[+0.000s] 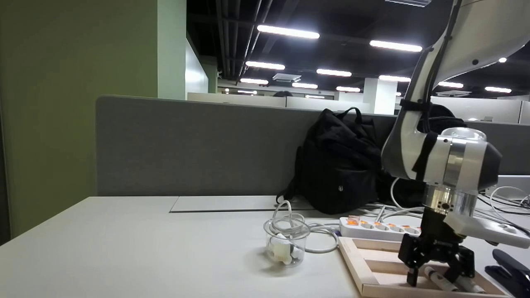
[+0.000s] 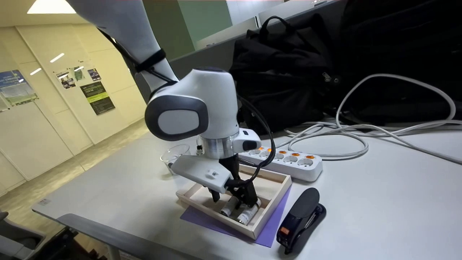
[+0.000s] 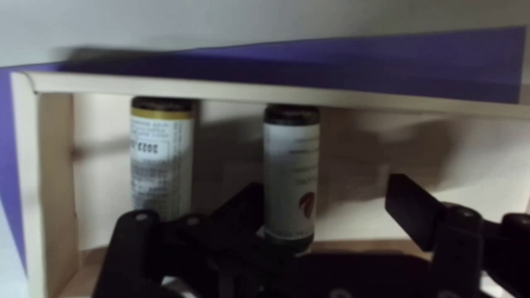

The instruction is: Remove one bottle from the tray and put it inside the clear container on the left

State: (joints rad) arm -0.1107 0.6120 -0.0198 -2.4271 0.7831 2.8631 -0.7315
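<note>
Straddling the bottle (image 3: 290,174) that lies mid-frame in the tray (image 3: 227,92) in the wrist view, the gripper (image 3: 325,194) stands with fingers (image 3: 414,211) spread, the bottle nearer the frame-left finger, its long axis crossing the likely squeeze.

- Tray (image 2: 273,208): matt wood
- Container (image 1: 269,244): glossy, looks like plastic
- Bottle labels (image 3: 290,176): smooth, papery
- Sheet (image 2: 216,224): matt paper
- Backpack (image 1: 339,165): matt cloth
- Wrist ring (image 2: 218,147): polished metal

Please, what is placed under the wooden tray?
A purple sheet sticks out from beneath the tray. The tray hides the rest, so whether anything else lies there cannot be seen.
</note>
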